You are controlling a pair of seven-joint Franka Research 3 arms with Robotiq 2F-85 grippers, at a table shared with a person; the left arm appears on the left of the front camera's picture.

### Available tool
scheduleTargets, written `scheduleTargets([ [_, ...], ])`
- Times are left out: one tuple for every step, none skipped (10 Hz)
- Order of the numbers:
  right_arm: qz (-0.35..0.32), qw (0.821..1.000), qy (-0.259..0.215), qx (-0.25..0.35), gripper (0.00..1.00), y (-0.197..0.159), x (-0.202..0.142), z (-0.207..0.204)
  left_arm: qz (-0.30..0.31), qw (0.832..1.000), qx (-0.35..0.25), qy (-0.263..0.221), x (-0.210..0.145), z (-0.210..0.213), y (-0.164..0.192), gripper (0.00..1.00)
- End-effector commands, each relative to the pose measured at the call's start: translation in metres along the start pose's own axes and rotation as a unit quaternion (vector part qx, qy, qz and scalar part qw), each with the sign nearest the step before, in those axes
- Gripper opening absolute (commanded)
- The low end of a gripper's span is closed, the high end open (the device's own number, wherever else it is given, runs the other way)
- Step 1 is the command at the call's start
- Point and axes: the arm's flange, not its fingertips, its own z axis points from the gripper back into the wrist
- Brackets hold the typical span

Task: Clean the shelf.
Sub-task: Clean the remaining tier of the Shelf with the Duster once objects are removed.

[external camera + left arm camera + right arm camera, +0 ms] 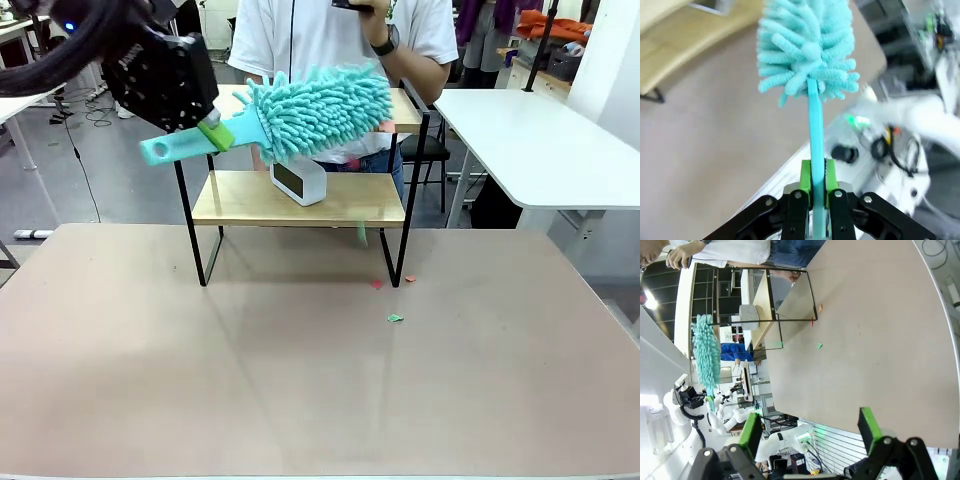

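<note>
The shelf [250,200] of light boards in a black frame stands at the far middle of the table. My left gripper [213,133] is shut on the handle of a teal fluffy duster [320,108], whose head hangs in front of the upper board. In the left wrist view the green pads [805,180] clamp the duster's handle [815,130]. A white clock [299,180] sits on the lower board. My right gripper [810,427] is open, off the table's side, with the shelf [762,295] far from it.
Small red [377,284] and green [395,318] paper scraps lie on the table in front of the shelf's right leg. A person [330,30] stands behind the shelf holding a dark object. A white table [540,140] stands at the right.
</note>
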Motion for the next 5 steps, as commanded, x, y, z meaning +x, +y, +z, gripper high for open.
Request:
scheduleTargets([
  [0.013,1.000,0.003,0.000,1.00,-0.001,-0.001,0.001,-0.086,0.991,-0.069,0.074,-0.009,0.022,0.010,0.12],
  [0.013,1.000,0.003,0.000,1.00,-0.001,-0.001,0.001,-0.110,0.986,-0.088,0.089,-0.013,0.026,0.010,0.12],
  [0.013,1.000,0.003,0.000,1.00,-0.001,-0.001,0.001,-0.123,0.982,-0.103,0.098,-0.015,0.029,0.010,0.12],
  [0.013,1.000,0.003,0.000,1.00,-0.001,-0.001,0.001,-0.131,0.979,-0.119,0.103,-0.016,0.032,0.009,0.12],
  [0.013,1.000,0.003,0.000,1.00,-0.001,-0.001,0.001,-0.130,0.980,-0.112,0.098,-0.017,0.033,0.010,0.12],
])
